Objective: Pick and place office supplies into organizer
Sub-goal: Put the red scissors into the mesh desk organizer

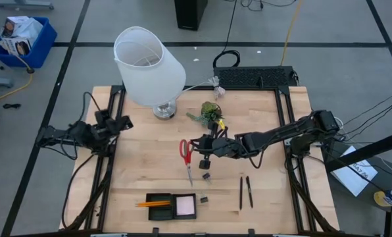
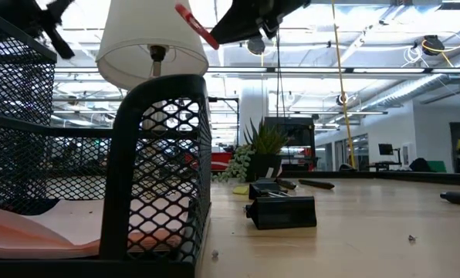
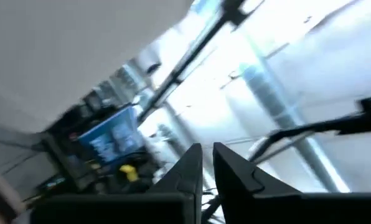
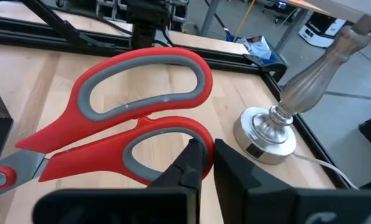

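Up over the wooden table (image 1: 150, 171), right gripper (image 4: 203, 163) pinching red-handled scissors (image 4: 120, 127); left gripper (image 3: 205, 167) pressed together, waiting aside.

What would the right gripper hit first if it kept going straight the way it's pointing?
Probably nothing soon: the right gripper already grips the red-handled scissors; beyond lies bare table, then likely the left arm's base, though depth is unclear.
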`<state>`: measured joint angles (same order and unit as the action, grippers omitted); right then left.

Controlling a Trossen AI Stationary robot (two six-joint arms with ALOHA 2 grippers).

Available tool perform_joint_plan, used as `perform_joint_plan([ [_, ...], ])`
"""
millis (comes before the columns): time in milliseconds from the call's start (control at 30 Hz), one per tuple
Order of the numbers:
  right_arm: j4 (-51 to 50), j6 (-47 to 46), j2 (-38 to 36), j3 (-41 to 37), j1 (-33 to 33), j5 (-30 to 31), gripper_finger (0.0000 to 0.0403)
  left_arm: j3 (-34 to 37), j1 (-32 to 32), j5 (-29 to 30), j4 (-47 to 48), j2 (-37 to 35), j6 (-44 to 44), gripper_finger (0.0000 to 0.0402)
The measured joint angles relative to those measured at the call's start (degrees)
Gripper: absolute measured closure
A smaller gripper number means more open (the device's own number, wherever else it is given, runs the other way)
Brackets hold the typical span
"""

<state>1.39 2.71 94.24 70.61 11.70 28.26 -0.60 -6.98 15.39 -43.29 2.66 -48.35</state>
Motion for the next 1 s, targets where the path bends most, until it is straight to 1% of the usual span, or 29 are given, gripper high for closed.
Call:
perform_joint_plan([
  [133,0.09,0.10,0.00,0.00,-0.89,0.04,0.0385,0.00,-0.16,0.73,0.33,1.13,-3.51,0.0360],
  [200,0.09,0.12,0.00,0.00,-0.93,0.06,0.0385,0.00,-0.61,0.57,-0.10,3.21,-4.55,0.0360],
  [267,0.09,0.10,0.00,0.00,-0.85,0.01,0.0385,-0.24,-1.48,1.99,-0.50,6.40,-5.71,0.0360],
  [400,0.07,0.09,0.00,0.00,-0.82,-0.01,0.0385,-4.11,-3.42,4.82,-0.56,16.74,-7.77,0.0360],
  [567,0.07,0.10,0.00,0.00,-1.00,0.01,0.0385,-12.63,-5.15,2.38,-0.47,33.67,-11.18,0.0360],
  [700,0.04,1.06,0.00,0.00,-1.16,0.06,0.0385,-19.17,-5.06,3.48,-0.12,42.98,-16.24,0.0360],
  [767,-0.01,1.87,0.00,0.00,-1.24,0.11,0.0385,-21.75,-3.96,3.75,-0.46,45.77,-18.22,0.0360],
  [833,-0.54,2.36,0.00,0.00,-1.24,0.19,0.0385,-23.08,-3.02,1.64,-0.24,47.90,-22.75,0.0360],
  [900,-1.63,2.48,0.00,0.00,-1.24,0.19,0.0385,-23.26,-1.86,-0.68,0.01,49.13,-28.55,0.0360],
  [1000,-3.49,2.50,0.00,0.00,-1.21,0.38,0.0385,-23.26,-1.16,-3.13,3.53,49.81,-31.36,0.0360],
])
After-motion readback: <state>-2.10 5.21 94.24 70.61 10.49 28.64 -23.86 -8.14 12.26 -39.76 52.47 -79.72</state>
